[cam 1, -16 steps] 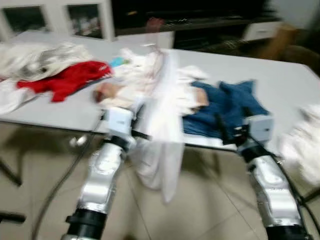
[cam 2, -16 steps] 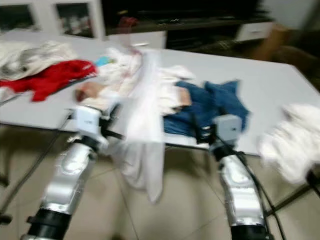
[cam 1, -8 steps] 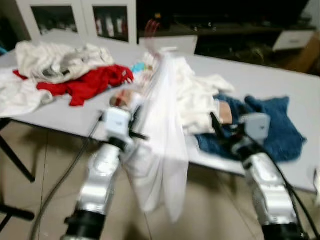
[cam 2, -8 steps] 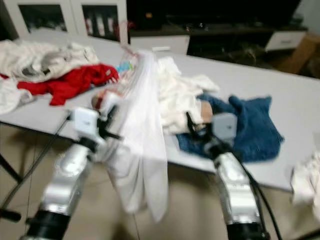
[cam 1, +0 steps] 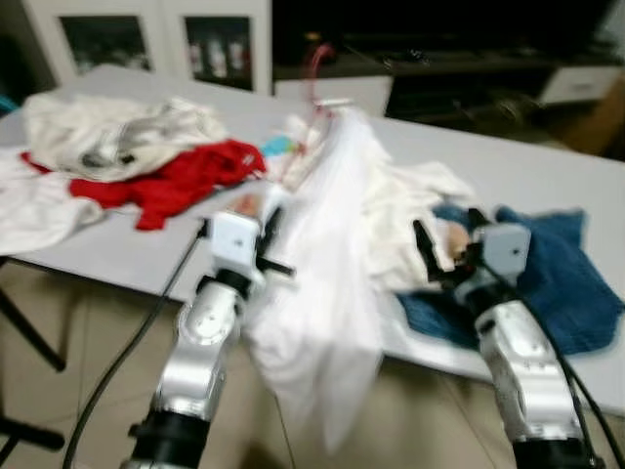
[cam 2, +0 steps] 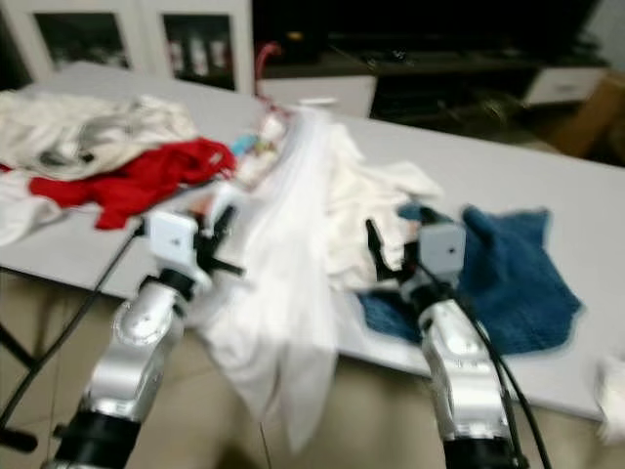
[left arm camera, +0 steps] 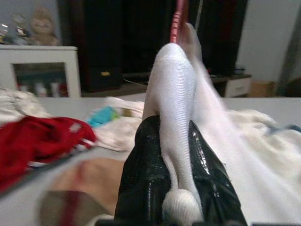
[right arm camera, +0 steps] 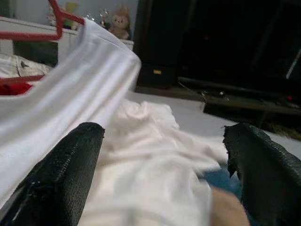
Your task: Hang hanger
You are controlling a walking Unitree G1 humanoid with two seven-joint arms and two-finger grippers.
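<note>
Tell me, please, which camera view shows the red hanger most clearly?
The right wrist view: the red hanger is sharp there, its bar entering the white garment. The left wrist view shows a red strip above the left gripper. The eye views show a blurred hook.

A red garment (cam 1: 171,181) lies at upper left of the grey table (cam 1: 547,176); a blue denim garment (cam 1: 571,283) lies at right.
</note>
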